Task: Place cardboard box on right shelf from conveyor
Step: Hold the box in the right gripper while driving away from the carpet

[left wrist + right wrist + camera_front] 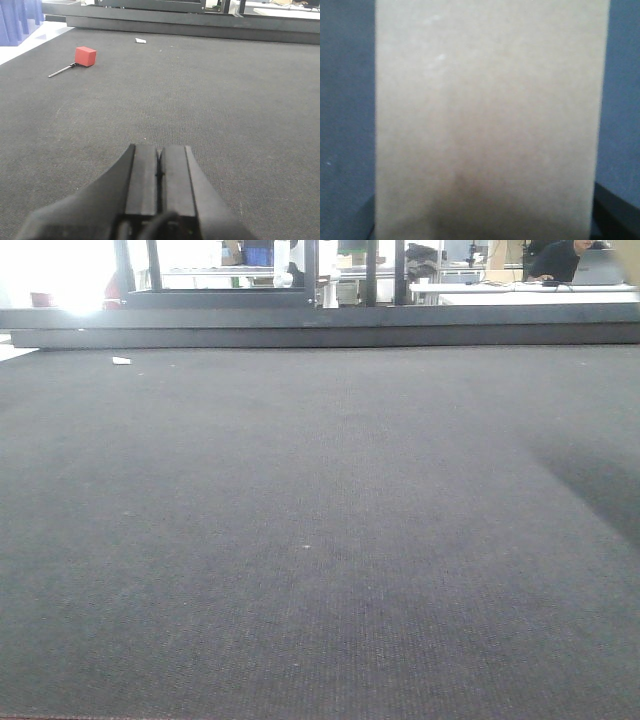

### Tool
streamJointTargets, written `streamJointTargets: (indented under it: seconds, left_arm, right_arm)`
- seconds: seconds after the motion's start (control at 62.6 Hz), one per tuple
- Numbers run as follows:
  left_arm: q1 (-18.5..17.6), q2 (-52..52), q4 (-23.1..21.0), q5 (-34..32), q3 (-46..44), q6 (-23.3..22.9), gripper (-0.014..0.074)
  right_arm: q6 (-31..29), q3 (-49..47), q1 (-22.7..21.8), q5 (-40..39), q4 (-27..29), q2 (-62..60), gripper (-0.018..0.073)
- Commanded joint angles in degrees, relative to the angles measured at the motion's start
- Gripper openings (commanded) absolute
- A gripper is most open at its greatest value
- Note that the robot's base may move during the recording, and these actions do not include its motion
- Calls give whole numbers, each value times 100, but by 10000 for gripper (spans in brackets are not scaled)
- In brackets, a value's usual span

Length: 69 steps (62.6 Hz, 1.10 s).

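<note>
The plain tan cardboard box (487, 110) fills nearly the whole right wrist view, blurred and very close. My right gripper (482, 227) straddles it, with a dark finger (617, 215) showing against the box's right edge and a sliver of the other at the lower left; it looks shut on the box. The blue-grey conveyor (345, 125) shows on either side. My left gripper (159, 150) hovers low over the conveyor (225, 110), jaws pressed together with nothing between them. The front view shows mostly bare belt (320, 540), a blurred corner of the box at the top right edge and no arm. The right shelf is out of view.
A small red block (85, 56) with a thin metal rod (61, 72) lies on the belt far left. A white scrap (141, 40) lies near the dark far rail (320, 325). A shadow (600, 490) falls on the belt's right side. Desks and a seated person stand beyond.
</note>
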Motion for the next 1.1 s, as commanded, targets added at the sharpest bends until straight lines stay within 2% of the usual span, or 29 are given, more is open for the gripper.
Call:
streamJointTargets:
  seconds: [0.0, 0.128, 0.288, 1.087]
  left_arm:
    - [6, -60, -34, -488, 36, 1, -116]
    - [6, -60, -34, -488, 36, 1, -116]
    - [6, -60, -34, -488, 36, 1, -116]
    - [6, -60, -34, -488, 36, 1, -116]
  right_arm:
    - [-59, -69, -40, -445, 5, -659, 190]
    - [-59, -61, -40, -392, 5, -1418, 155]
    - [-59, -61, -40, -392, 5, -2015, 25]
    - [-59, -61, -40, -392, 5, -2093, 26]
